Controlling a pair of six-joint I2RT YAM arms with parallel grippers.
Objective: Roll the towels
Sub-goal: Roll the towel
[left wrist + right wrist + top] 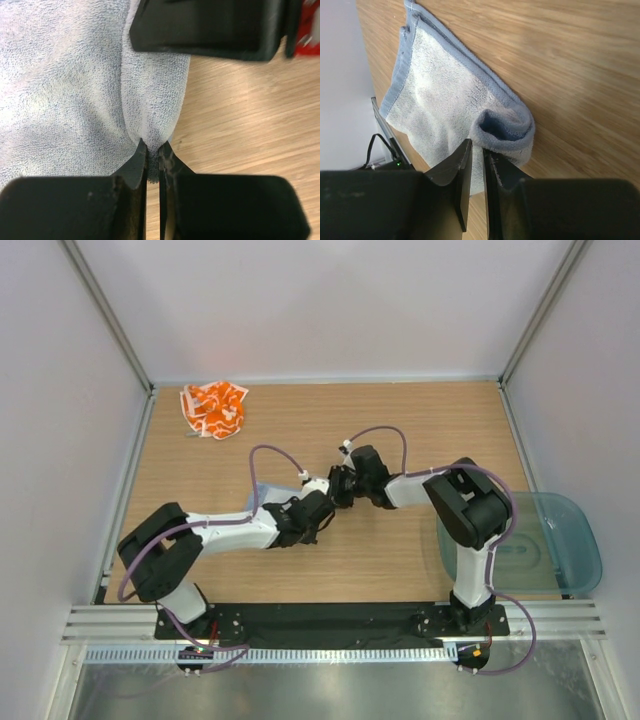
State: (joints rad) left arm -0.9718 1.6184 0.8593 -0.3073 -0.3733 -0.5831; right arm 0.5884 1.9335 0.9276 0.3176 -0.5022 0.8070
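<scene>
A light blue towel (445, 100) lies flat on the wooden table, with one end curled into a small roll (506, 127). My left gripper (153, 152) is shut on a pinched fold of this towel (65, 90). My right gripper (478, 150) is slightly open right at the rolled end. In the top view the two grippers, left (318, 502) and right (342, 483), meet at the table's middle, and only a corner of the blue towel (258, 490) shows beside the left arm. An orange-and-white towel (213, 408) lies crumpled at the far left.
A clear teal bin (545, 540) stands at the right edge of the table (430, 430). White walls and metal posts enclose the table on three sides. The right gripper's black finger (210, 25) shows close above in the left wrist view.
</scene>
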